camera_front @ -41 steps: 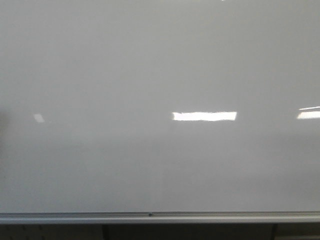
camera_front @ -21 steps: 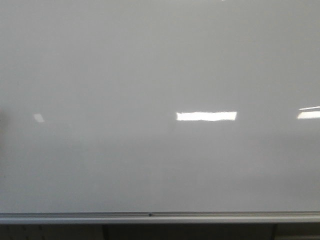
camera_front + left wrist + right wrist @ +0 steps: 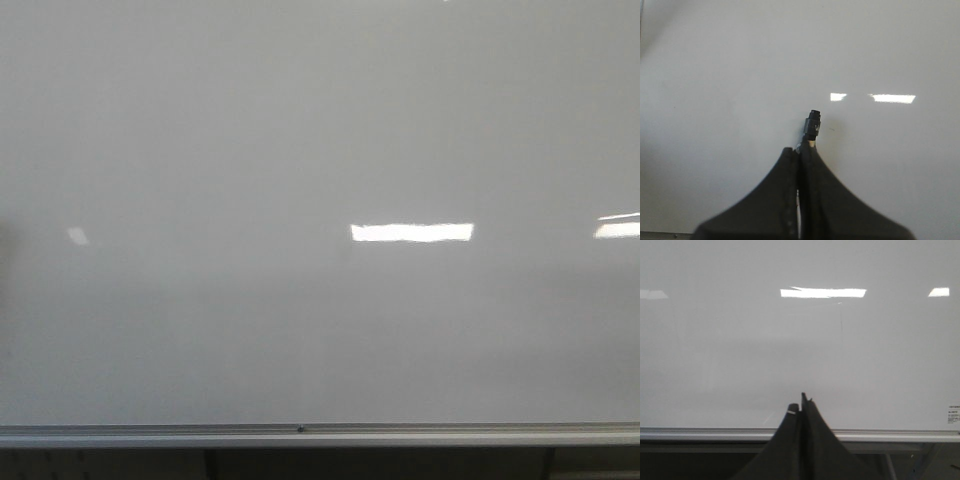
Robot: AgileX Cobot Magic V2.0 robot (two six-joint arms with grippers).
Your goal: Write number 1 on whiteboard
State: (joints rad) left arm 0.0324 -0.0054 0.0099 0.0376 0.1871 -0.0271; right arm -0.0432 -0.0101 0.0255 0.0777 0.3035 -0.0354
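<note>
The left tool [image 3: 799, 150] pinches a black marker [image 3: 812, 127], its tip pointing at the whiteboard [image 3: 730, 75]; contact is unclear. The right tool [image 3: 801, 402] is pressed together, empty. No stroke shows; bright reflections [image 3: 411, 232] mark the glossy board.

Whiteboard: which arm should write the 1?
Left. The left gripper is shut on a black marker pointing at the whiteboard; the right gripper is shut on nothing visible.
</note>
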